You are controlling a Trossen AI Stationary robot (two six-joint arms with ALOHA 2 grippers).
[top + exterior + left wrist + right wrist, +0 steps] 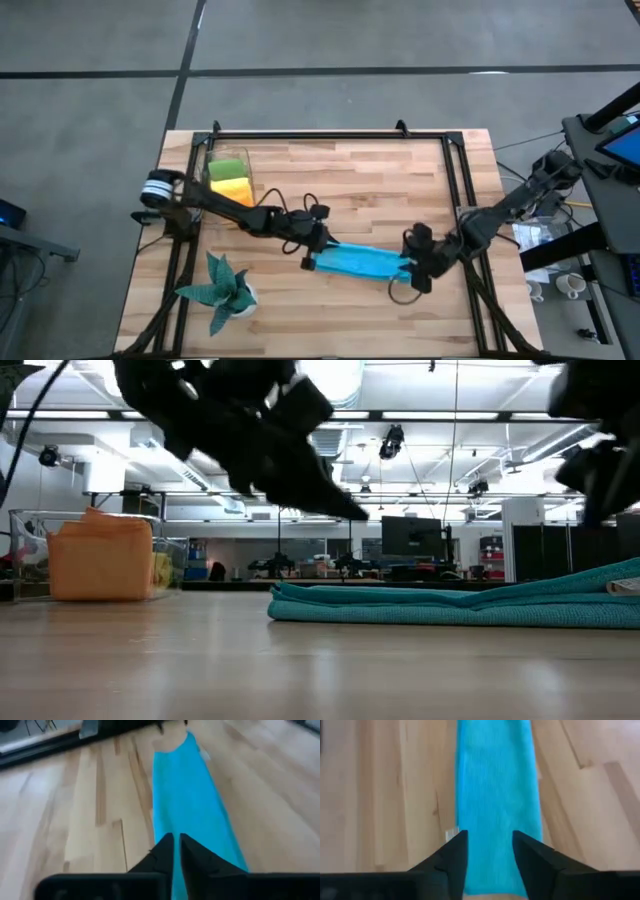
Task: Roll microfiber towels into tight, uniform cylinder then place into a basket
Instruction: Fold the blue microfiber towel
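On the wooden table (340, 185), nearest the front edge, a dark teal spiky-leaved plant (222, 288) in a white pot stood at the left corner. Just beyond it, across the middle of the table, the bright blue towel (360, 262) lay folded into a long narrow strip, flat on the wood, with an arm at each end.

The left pincer (312, 252) sat at the strip's left end. In its wrist view the two dark fingers (165, 851) stood almost together, only a thin slit between them, with the blue cloth running away from their tips; whether any cloth was caught in that slit could not be told. In the low view this pincer hung tilted just above the folded end of the towel (450, 605).

The right pincer (415, 270) was at the strip's right end. Its fingers (455, 851) stood apart, by less than the strip's width, with the blue towel (495, 795) lying between and beyond them; they hung above the cloth without visibly clamping it.

Farther back, near the table's left rear corner, the clear basket (228, 176) stood inside the black metal frame (330, 134), well apart from the blue towel. It held an orange towel (233, 188) with a lime green towel (226, 167) behind it, and a sliver of yellow towel (161, 568) showed beside the orange one in the low view.
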